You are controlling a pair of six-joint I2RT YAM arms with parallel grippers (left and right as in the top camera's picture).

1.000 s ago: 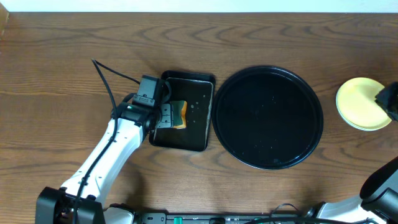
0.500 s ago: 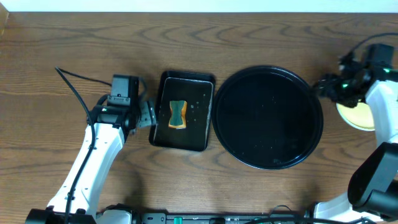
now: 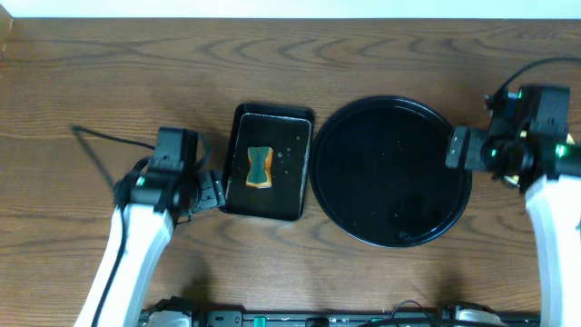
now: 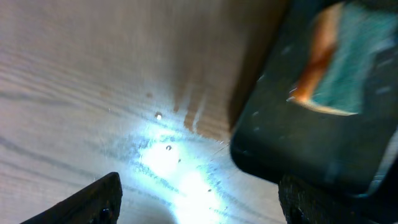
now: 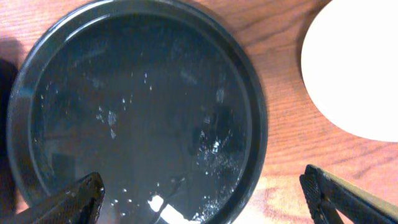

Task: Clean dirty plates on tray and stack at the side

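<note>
Overhead: the round black tray (image 3: 390,173) holds no plates. The sponge (image 3: 260,166) lies in the rectangular tray (image 3: 287,186). The left gripper (image 3: 211,189) is just beside that tray's left edge, and the right gripper (image 3: 457,147) is over the round tray's right rim.

Left wrist: the fingers are spread wide and empty above the table (image 4: 93,74).

Right wrist: the fingers are wide and empty. A pale plate (image 5: 354,68) sits on the table beside the round tray, apart from it.

The job looks done or nearly so, though I cannot tell how many plates are stacked.
</note>
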